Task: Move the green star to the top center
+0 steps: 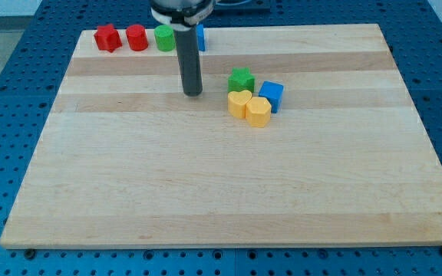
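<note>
Green star [241, 78] right of centre in the upper frame, touching a yellow heart [239, 103] below, blue cube [272, 94] just right. My tip [193, 93], a bare rod, down on the bench [206, 192] left of the star, touching nothing.

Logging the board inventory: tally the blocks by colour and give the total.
Red: 2, red star and red cylinder
Green: 2, green cylinder and green star
Blue: 2, and blue cube
Yellow: 2, and
Total: 8
</note>
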Motion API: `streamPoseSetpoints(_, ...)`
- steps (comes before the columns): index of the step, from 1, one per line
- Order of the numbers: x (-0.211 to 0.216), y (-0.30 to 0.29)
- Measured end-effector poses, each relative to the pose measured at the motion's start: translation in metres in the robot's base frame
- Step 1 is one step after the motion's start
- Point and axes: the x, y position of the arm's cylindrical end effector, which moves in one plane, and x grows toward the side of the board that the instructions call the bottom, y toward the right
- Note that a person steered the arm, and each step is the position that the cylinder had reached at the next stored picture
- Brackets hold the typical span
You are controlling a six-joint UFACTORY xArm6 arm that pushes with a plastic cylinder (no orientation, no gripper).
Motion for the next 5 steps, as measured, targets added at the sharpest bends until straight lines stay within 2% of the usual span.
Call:
streamPoseSetpoints(2,0.007,0.077)
streamPoseSetpoints(5,-0.045,0.090)
